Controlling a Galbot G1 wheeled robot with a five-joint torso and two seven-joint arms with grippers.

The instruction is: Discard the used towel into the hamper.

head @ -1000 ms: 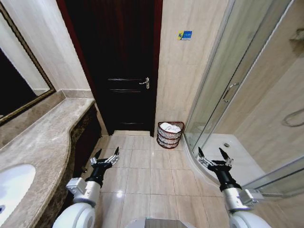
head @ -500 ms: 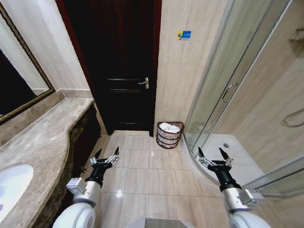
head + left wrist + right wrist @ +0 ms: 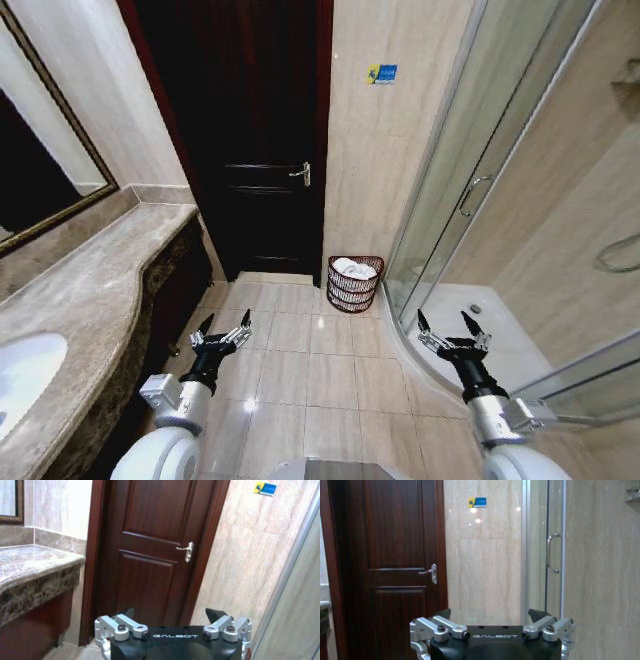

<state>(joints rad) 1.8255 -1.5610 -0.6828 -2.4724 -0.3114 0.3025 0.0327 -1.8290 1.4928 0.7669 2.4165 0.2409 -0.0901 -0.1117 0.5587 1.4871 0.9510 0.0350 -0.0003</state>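
White towel is seen in one hamper; two pincers, left and right, are held released, empty.

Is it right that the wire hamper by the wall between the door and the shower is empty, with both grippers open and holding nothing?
Not quite: the hamper is not empty. The head view shows a white towel already in it. The rest holds: left gripper and right gripper are open, holding nothing.

A dark reddish-brown panelled wooden door with a silver lever handle stands shut. A small blue and yellow sticker marks the beige tiled wall beside it. A mottled brown marble counter runs opposite the curved glass shower enclosure.
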